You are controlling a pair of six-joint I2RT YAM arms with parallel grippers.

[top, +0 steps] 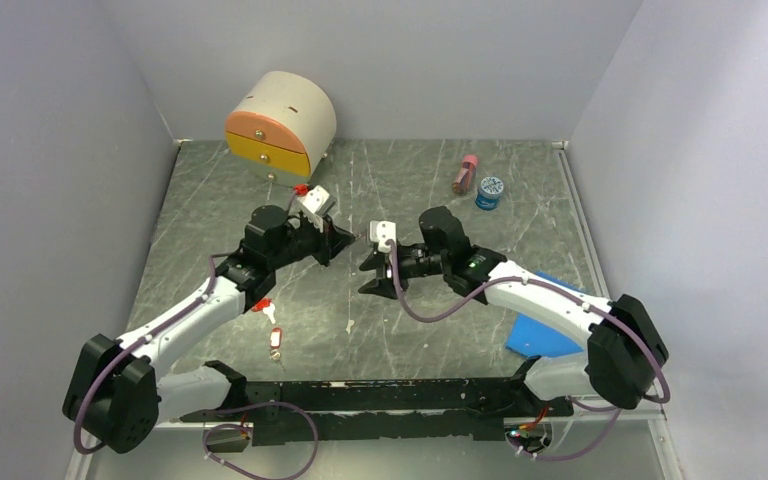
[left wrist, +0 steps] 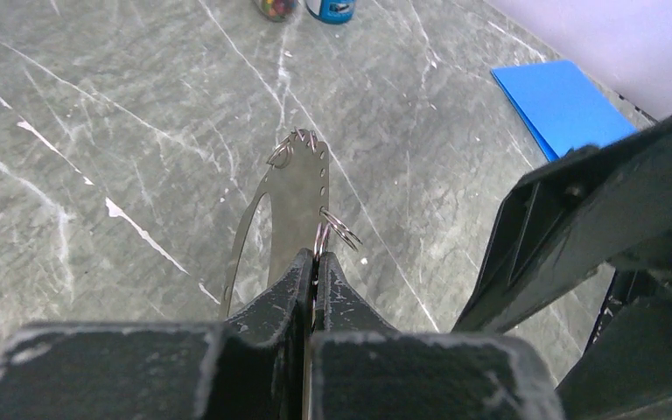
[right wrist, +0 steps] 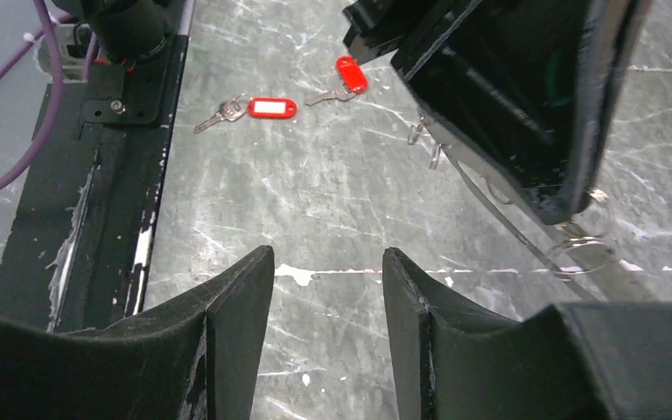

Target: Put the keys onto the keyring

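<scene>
My left gripper (left wrist: 316,259) is shut on the keyring (left wrist: 302,197), a thin flat metal piece with small split rings on its edge, held above the table. In the top view the left gripper (top: 345,240) faces the right gripper (top: 368,275) at mid-table, a short gap between them. The right gripper (right wrist: 328,258) is open, with only bare table between its fingers. Two keys with red tags (top: 261,305) (top: 276,340) lie on the table beside the left arm. The right wrist view shows both keys: one key (right wrist: 271,108) with a white label and one key (right wrist: 350,74) beyond it.
A round-topped box with orange and yellow drawers (top: 280,120) stands at the back left. A pink bottle (top: 465,173) and a blue-lidded jar (top: 489,192) stand at the back right. A blue sheet (top: 550,325) lies under the right arm.
</scene>
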